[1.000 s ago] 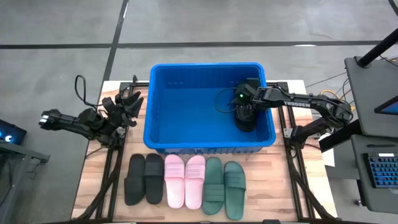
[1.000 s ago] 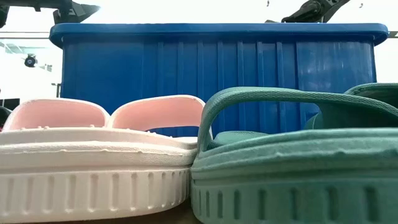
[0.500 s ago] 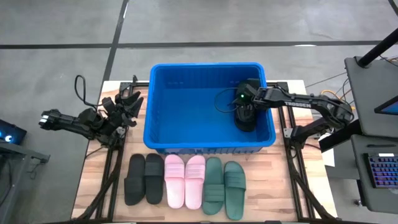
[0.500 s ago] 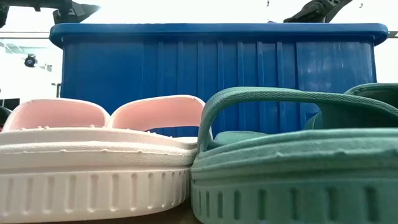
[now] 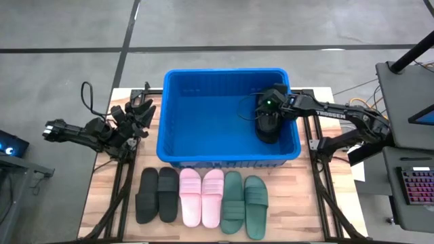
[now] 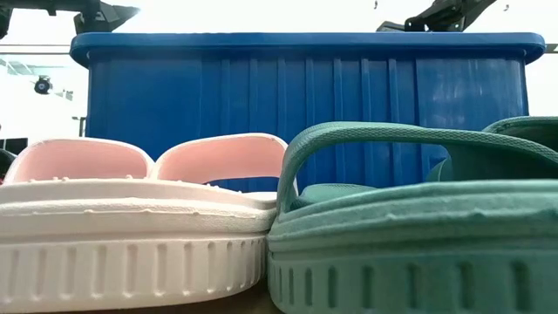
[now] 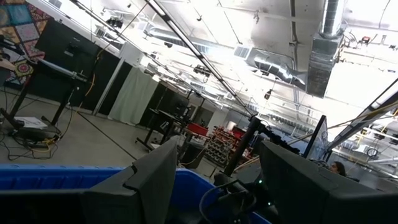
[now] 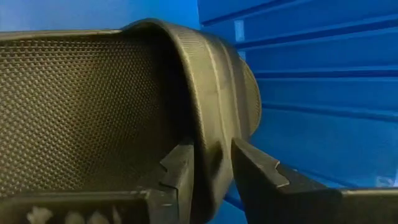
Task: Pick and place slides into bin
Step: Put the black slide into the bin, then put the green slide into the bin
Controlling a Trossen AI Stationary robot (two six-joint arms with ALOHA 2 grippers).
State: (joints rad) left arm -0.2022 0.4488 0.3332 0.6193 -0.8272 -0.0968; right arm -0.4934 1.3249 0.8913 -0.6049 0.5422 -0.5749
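Six slides lie side by side, soles down, on the wooden table in front of the blue bin (image 5: pixel 173 115): a black pair (image 5: pixel 156 195), a pale pink pair (image 5: pixel 201 197) and a dark green pair (image 5: pixel 244 203). My right gripper (image 5: pixel 268 108) is inside the bin near its right wall, opening around another black slide (image 5: pixel 266 130). My left gripper (image 5: pixel 139 108) waits open and empty at the table's left side, beside the bin. My right gripper has the black slide's ribbed strap (image 8: pixel 214 149) between its two fingers (image 8: pixel 180 177), one on the strap's inner side over the dotted footbed, one on its outer side. The slide sits inside the bin, close to the right wall. I cannot tell whether it rests on the bin's floor.
The bin's thick rim (image 6: pixel 305 40) stands high behind the slides in the low view. A black cable (image 5: pixel 245 108) hangs into the bin by the right arm. Bare wood shows on the table's left (image 5: pixel 102 203) and right (image 5: pixel 291 203) in front.
My right gripper has shifted a little toward the bin's right wall and is opening around the black slide, which stays low in the bin's right end.
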